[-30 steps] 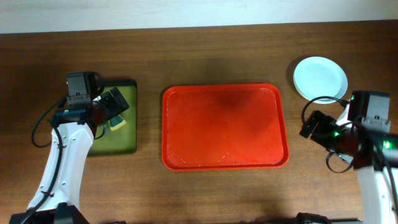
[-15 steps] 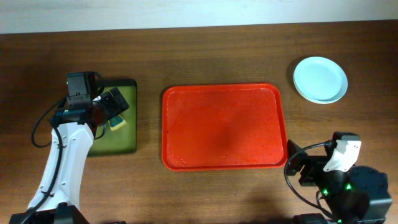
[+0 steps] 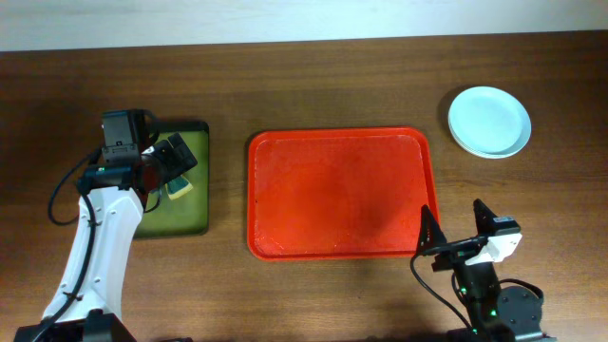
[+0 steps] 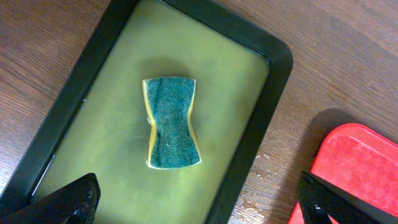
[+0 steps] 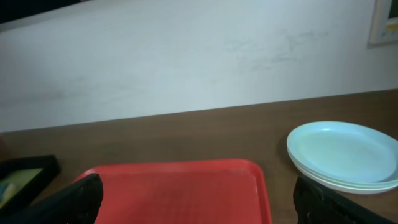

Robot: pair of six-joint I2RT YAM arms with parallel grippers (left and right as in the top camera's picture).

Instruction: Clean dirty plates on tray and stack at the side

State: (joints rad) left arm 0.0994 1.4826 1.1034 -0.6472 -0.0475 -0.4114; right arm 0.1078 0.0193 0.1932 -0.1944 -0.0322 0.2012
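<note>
The red tray (image 3: pixel 342 193) lies bare in the table's middle; it also shows in the right wrist view (image 5: pixel 180 190). The plates (image 3: pixel 489 122) sit stacked at the far right, pale blue on top; the stack's layered rims show in the right wrist view (image 5: pixel 345 152). My left gripper (image 3: pixel 176 163) is open above the olive-green tray (image 3: pixel 199 190), its fingertips (image 4: pixel 199 202) spread wide above a green-and-yellow sponge (image 4: pixel 171 122). My right gripper (image 3: pixel 456 233) is open and empty at the table's front right, pointing across the red tray.
The black-rimmed olive-green tray (image 4: pixel 261 112) holds only the sponge. A pale wall (image 5: pixel 186 56) stands behind the table's far edge. Small water drops (image 4: pixel 267 163) lie on the wood beside the olive tray.
My right arm has drawn back from beside the plate stack to the table's front right edge and now points level across the table. The left arm has not moved.
</note>
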